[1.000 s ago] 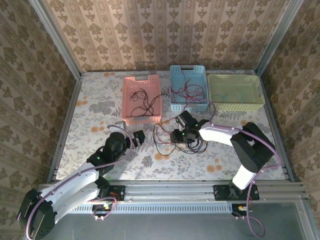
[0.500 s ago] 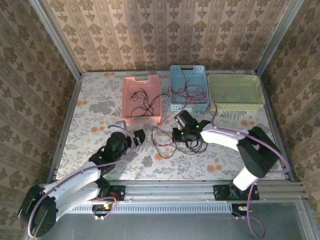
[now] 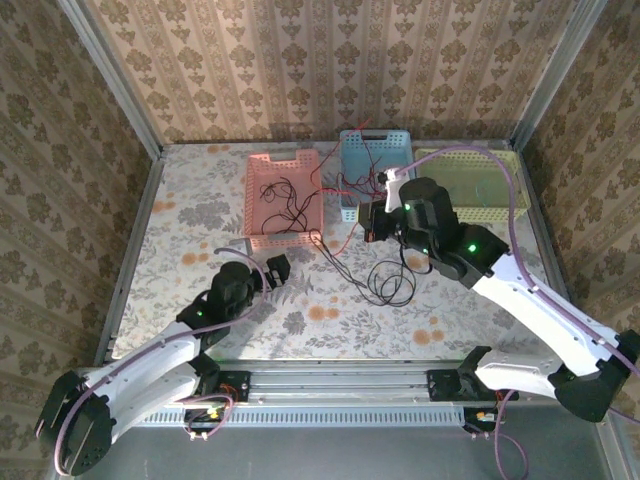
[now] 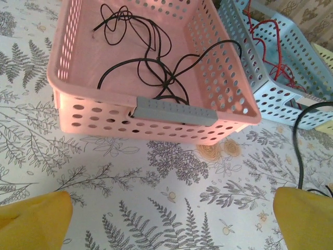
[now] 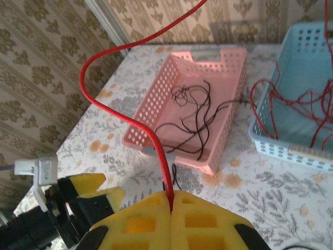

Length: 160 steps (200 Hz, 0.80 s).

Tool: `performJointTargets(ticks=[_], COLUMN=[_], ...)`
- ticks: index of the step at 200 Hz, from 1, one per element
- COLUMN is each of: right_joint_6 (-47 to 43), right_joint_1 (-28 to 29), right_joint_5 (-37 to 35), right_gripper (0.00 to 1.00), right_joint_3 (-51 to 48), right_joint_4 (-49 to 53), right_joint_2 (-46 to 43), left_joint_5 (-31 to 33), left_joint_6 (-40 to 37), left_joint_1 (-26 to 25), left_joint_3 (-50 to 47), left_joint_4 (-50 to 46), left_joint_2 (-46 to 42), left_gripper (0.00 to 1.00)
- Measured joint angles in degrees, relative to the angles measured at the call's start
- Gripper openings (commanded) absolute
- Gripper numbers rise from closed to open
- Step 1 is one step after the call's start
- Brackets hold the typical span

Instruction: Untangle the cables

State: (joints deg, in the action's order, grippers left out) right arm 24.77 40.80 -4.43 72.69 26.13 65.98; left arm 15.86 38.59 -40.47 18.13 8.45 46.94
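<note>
Your table (image 3: 190,215) carries a pink basket (image 3: 283,240) with black cables (image 4: 151,60) inside and a blue basket (image 3: 352,160) with red cables (image 5: 317,112). Right gripper (image 5: 170,202): clenched on 1 red cable (image 5: 154,140), which arcs up from its pads. Left gripper (image 4: 171,216): spread wide, holding nothing, near the pink basket's front wall. 1 black loop (image 3: 385,285) lies on the table near the right gripper.

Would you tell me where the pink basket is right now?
In the top view the pink basket sits left of centre at the far side, beside the blue basket.
</note>
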Motion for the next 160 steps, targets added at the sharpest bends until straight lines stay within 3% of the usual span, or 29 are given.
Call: performJointTargets(ticks=[56, 81, 99, 128, 160], right_joint_6=[-5.2, -7.3, -8.1, -8.1, -8.2], right_joint_1=[2.0, 2.3, -0.7, -9.2, -17.1], right_joint_5=[-0.8, -2.1, -2.0, -0.2, 1.7], right_gripper=[0.0, 0.0, 0.0, 0.0, 0.0], right_joint_3=[13.6, 15.0, 14.8, 12.9, 18.7], right_joint_4=[3.9, 3.8, 3.5, 0.8, 1.4], right_joint_2=[-2.5, -4.4, -3.1, 4.9, 23.5], left_joint_5=[-2.0, -3.0, -4.0, -5.1, -5.6], left_joint_6=[-0.2, -0.2, -0.2, -0.2, 0.2], left_joint_1=[0.0, 0.0, 0.0, 0.0, -0.1], left_joint_3=[1.8, 1.8, 1.8, 1.9, 1.9], left_joint_4=[0.2, 0.2, 0.2, 0.2, -1.6], left_joint_2=[0.8, 2.3, 3.3, 3.5, 1.2], left_gripper=[1.0, 1.0, 1.0, 1.0, 1.0])
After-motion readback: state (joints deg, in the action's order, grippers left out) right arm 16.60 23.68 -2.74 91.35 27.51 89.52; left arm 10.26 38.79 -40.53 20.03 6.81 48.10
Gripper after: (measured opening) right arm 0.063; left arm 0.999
